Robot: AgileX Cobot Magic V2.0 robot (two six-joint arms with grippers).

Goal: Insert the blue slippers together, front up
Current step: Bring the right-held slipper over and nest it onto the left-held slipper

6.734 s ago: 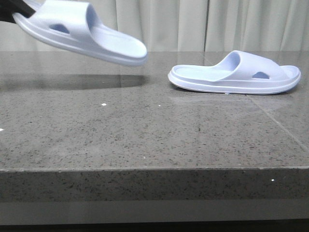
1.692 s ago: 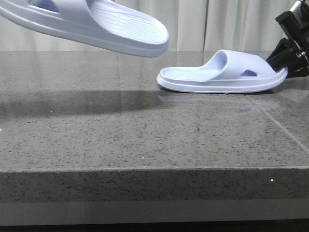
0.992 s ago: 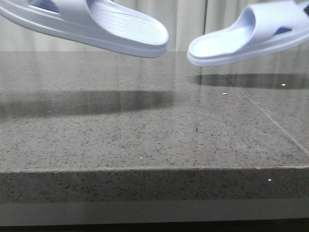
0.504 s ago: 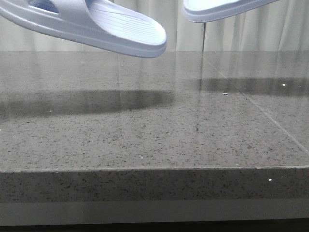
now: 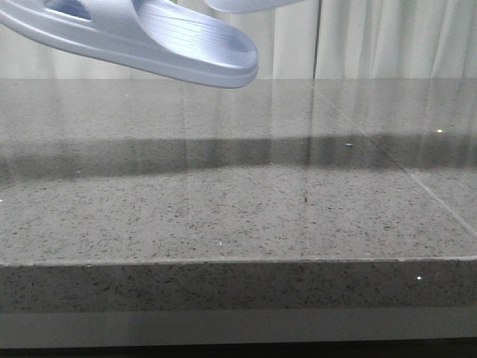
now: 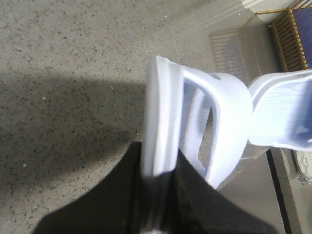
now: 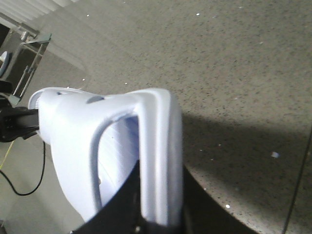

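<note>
Both blue slippers hang in the air over the table. One blue slipper (image 5: 149, 37) fills the upper left of the front view, ribbed footbed showing, tilted down to the right. My left gripper (image 6: 158, 195) is shut on its sole edge (image 6: 158, 122). Of the other blue slipper (image 5: 246, 4) the front view shows only a sliver at its top edge. In the right wrist view my right gripper (image 7: 161, 204) is shut on that slipper's sole (image 7: 158, 146). It also shows beside the first one in the left wrist view (image 6: 282, 114). Neither gripper appears in the front view.
A dark speckled stone table (image 5: 238, 216) spreads below, with its front edge (image 5: 238, 261) near me. Pale curtains (image 5: 373, 37) hang behind it. Past the table's side a wooden rack (image 6: 292, 34) stands on the floor. A black cable (image 7: 29, 180) lies on the floor.
The right slipper left the table, rose and moved left until only its edge shows at the top of the front view. The left slipper came closer in the air, then stayed almost still.
</note>
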